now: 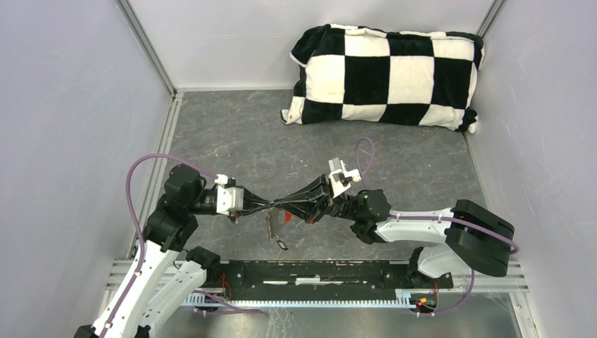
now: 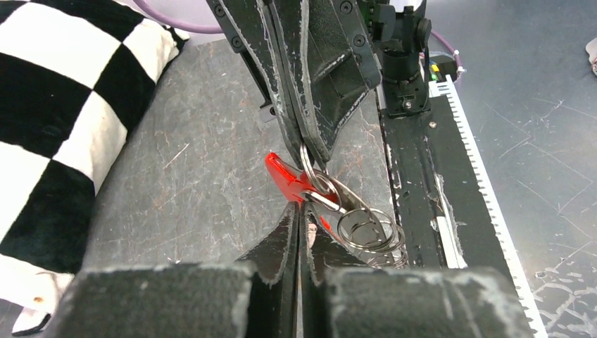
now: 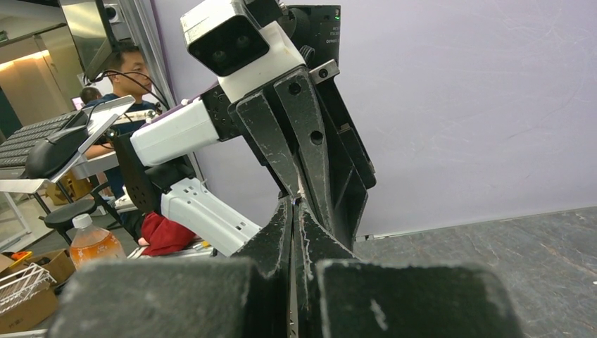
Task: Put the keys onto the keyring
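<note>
My two grippers meet tip to tip above the table's near middle. The right gripper (image 1: 288, 203) (image 2: 308, 151) is shut on a thin silver ring of the keyring (image 2: 366, 229), whose other rings hang below. The left gripper (image 1: 272, 204) (image 2: 299, 205) is shut on the lower edge of a small red plastic piece with a sharp corner (image 2: 284, 176), apparently the red-headed key; a flat metal blade runs under the rings. A dark-headed key (image 1: 281, 245) hangs in the air beneath. In the right wrist view the shut right gripper (image 3: 295, 203) hides the keys.
A black-and-white checked pillow (image 1: 386, 74) lies against the back wall. The black mounting rail (image 1: 317, 271) runs along the near edge just in front of the dark key. Grey walls close in both sides.
</note>
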